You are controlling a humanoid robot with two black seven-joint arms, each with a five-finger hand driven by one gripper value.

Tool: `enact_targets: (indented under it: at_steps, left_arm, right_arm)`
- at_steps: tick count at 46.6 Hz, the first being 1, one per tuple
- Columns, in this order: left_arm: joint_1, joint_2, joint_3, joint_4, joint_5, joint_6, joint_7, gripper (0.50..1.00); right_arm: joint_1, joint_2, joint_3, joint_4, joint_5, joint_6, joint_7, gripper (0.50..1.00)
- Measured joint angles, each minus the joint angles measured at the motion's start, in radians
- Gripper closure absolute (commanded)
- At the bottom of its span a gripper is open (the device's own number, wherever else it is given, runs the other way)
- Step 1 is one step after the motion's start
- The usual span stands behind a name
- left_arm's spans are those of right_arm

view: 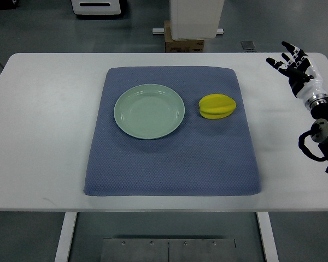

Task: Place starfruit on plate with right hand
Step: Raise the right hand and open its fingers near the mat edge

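White table (44, 136) surface spans nearly the full width of the top view, with grey floor visible beyond its far edge and below its near edge. On the floor past the far edge stand a white unit (197, 19) on a cardboard box (188, 43) and, further left, a second white device (95, 6), cut off by the picture's top edge. A blue-grey textured mat (169, 169) lies centred on the table, its corners rounded and its near edge wider than its far edge. A pale green plate (149, 111) rests on the far-left part of the mat, round, upright and with nothing on it. The starfruit (217, 106) lies on the mat just to the right of the plate, apart from the plate rim with a narrow strip of mat between them; it is yellow, ridged, and lies on its side. The right hand (292, 63) enters from the picture's right edge and sits above the table's far-right corner, off the mat and well apart from the starfruit. Its black-and-white fingers (287, 53) are spread apart and extended, pointing toward the far left, and grasp nothing. The wrist and black cabling of the same arm show below it along the right edge.
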Motion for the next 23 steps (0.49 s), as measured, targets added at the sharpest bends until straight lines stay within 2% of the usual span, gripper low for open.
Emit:
enact_targets:
  at_steps: [23]
  left_arm:
    - [0.007, 0.000, 0.004, -0.001, 0.001, -0.002, -0.005, 0.500]
  right_arm:
    - [-0.023, 0.015, 0.006, -0.003, 0.002, -0.008, 0.000, 0.500]
